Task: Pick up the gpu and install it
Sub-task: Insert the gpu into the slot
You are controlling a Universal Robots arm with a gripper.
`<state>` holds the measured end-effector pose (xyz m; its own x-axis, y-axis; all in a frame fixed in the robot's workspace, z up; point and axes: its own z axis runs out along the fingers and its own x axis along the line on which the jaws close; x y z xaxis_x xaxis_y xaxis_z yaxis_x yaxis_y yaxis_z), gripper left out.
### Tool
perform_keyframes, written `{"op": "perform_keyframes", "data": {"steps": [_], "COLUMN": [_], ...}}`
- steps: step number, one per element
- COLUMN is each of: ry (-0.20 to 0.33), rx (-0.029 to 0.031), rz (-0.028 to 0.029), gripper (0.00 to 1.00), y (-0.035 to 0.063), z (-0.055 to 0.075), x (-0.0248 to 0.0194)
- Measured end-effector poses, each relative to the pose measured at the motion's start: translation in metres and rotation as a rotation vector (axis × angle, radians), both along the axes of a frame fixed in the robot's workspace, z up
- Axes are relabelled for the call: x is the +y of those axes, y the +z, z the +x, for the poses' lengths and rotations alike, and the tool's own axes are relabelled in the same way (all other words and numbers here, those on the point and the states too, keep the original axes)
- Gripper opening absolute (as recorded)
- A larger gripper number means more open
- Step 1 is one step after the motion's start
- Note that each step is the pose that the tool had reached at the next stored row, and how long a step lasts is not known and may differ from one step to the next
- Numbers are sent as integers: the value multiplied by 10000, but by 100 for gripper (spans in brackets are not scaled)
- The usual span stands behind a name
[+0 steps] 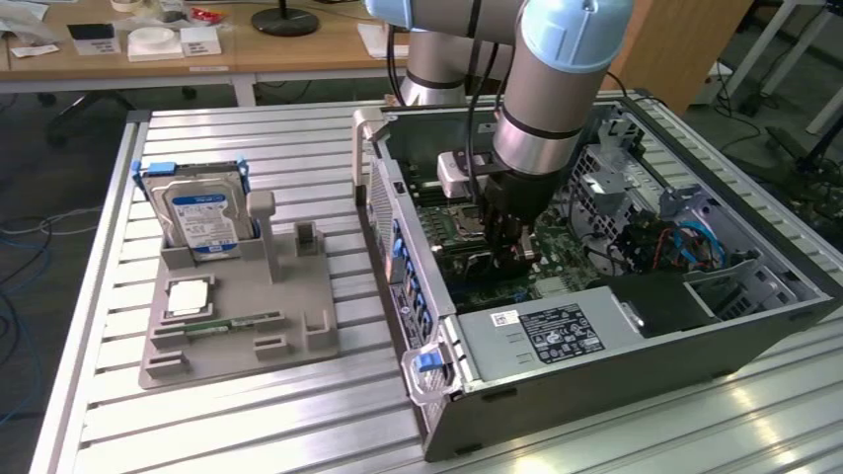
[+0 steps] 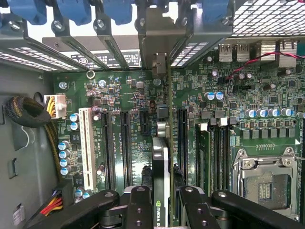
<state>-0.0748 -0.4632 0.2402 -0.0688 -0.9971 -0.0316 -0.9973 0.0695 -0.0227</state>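
The gpu [image 2: 160, 179] stands edge-on between my fingers [image 2: 138, 206], its green board and black cooler with a logo showing. Its silver end bracket [image 2: 159, 45] reaches the case's rear slot openings. My gripper [image 2: 161, 210] is shut on the gpu. The card lies along the motherboard [image 2: 119, 95], among the long black expansion slots [image 2: 126, 143]; whether it sits in a slot I cannot tell. In the exterior view my gripper [image 1: 508, 255] is down inside the open computer case [image 1: 395, 212], over the motherboard [image 1: 560, 252].
A grey fixture tray [image 1: 303, 341] at the exterior view's left holds a silver hard drive [image 1: 200, 212], a processor chip [image 1: 189, 294] and a memory stick [image 1: 231, 323]. The power supply [image 1: 547, 336] fills the case's near end. A cable bundle [image 2: 26, 112] lies beside the board.
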Motion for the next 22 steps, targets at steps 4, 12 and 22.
{"op": "perform_keyframes", "data": {"steps": [4, 12, 22], "ry": [-5, -3, -5], "rx": [-3, 1, 0], "rz": [13, -2, 0], "gripper": [27, 40, 40], "y": [-5, 32, 41], "z": [-2, 0, 0], "x": [1, 0, 5]}}
